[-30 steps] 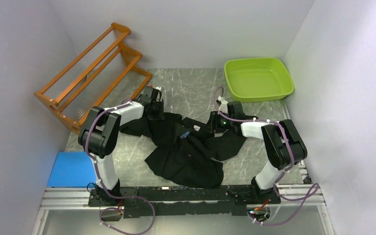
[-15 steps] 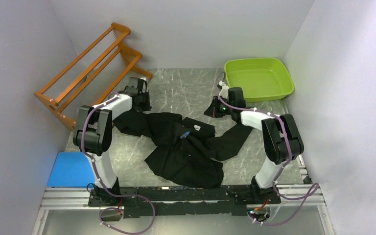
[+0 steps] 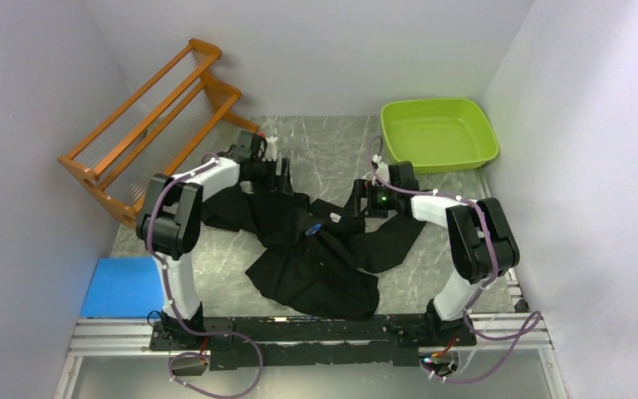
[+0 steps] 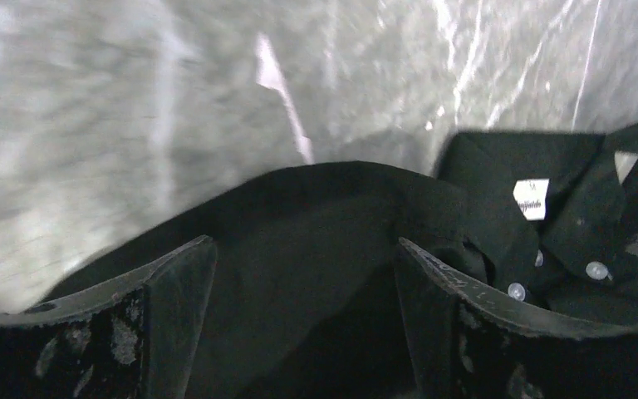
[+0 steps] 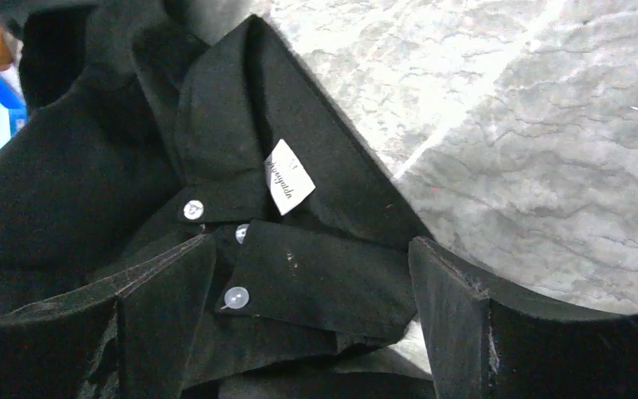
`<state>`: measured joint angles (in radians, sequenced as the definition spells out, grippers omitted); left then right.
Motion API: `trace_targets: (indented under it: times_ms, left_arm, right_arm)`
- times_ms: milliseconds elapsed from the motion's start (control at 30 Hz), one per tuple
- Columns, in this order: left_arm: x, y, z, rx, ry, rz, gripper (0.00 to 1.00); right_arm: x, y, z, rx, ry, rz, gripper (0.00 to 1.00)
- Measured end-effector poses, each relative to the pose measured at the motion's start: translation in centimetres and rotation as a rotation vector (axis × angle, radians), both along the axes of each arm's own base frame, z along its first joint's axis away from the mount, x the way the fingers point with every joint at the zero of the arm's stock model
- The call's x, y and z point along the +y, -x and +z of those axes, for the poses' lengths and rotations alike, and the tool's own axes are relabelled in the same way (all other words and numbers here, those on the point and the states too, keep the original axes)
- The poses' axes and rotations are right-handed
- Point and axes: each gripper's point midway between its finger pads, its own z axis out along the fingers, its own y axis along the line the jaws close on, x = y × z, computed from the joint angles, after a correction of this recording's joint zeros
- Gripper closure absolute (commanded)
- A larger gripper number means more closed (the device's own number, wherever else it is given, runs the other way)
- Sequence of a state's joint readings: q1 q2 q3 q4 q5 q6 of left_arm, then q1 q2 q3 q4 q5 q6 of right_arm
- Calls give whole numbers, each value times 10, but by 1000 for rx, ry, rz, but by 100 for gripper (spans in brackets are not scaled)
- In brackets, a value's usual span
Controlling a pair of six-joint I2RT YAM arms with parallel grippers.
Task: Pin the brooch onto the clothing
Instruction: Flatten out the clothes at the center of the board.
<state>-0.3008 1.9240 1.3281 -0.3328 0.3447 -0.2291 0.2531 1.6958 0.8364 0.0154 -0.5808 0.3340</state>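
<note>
shirt (image 3: pixel 316 266) crumpled mid surface (image 3: pixel 324 145) between arms | left pincer (image 4: pixel 303 278) jaws apart over black sleeve fabric | right pincer (image 5: pixel 311 270) jaws apart over collar (image 5: pixel 216 125), white neck label (image 5: pixel 289 188), pale buttons (image 5: pixel 235 297)

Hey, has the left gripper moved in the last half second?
Yes. The left gripper has swung to the right, away from the orange wooden rack and over the black button-up shirt.
</note>
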Motion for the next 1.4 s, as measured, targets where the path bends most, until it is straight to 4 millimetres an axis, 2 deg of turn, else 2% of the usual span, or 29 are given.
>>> trace_targets:
  times_ms: [100,200,233,333,433,467,500,567,633,767,867,933,1033,1133,1300,1400]
  left_arm:
    - [-24,17,-23,51,18,-92,9]
    - [-41,22,-23,17,10,-142,14]
    - [-44,23,-24,8,-9,-144,19]
    - [-45,23,-29,-27,-102,-124,53]
    - [-42,24,-35,-40,-172,-93,90]
    - [-41,25,-37,-39,-183,-87,97]
    - [-41,26,-38,-39,-189,-78,97]
    - [-39,27,-38,-40,-188,-61,97]
    - [-36,26,-37,-45,-180,-41,97]
    - [-25,25,-36,-13,-148,-4,97]
    - [-2,17,-36,18,-124,53,98]
    - [15,11,-35,38,-117,95,97]
    - [38,-2,-27,46,-114,152,97]
    - [46,-22,-7,6,-96,184,97]
    - [54,-66,44,-129,-29,220,97]
    - [61,-91,80,-213,16,234,98]
  right_arm:
    - [6,3,2,4,-32,32,0]
    - [20,-3,1,5,-64,76,1]
    - [27,-6,1,-6,-64,93,2]
    - [46,-10,-1,-48,-35,131,12]
    - [62,-9,-5,-93,17,159,48]
    - [65,-7,-8,-93,27,167,59]
    - [68,-5,-12,-91,31,174,75]
    - [71,-4,-18,-83,33,182,99]
    - [70,-5,-25,-58,31,176,100]
    - [65,-13,-23,-14,15,161,100]
    - [58,-28,-18,-2,22,135,100]
    - [53,-46,-7,-17,21,114,100]
    - [50,-78,21,-84,12,88,100]
    - [48,-108,56,-166,-5,61,100]
    - [46,-148,112,-299,-36,32,100]
    - [45,-171,139,-369,-49,20,100]
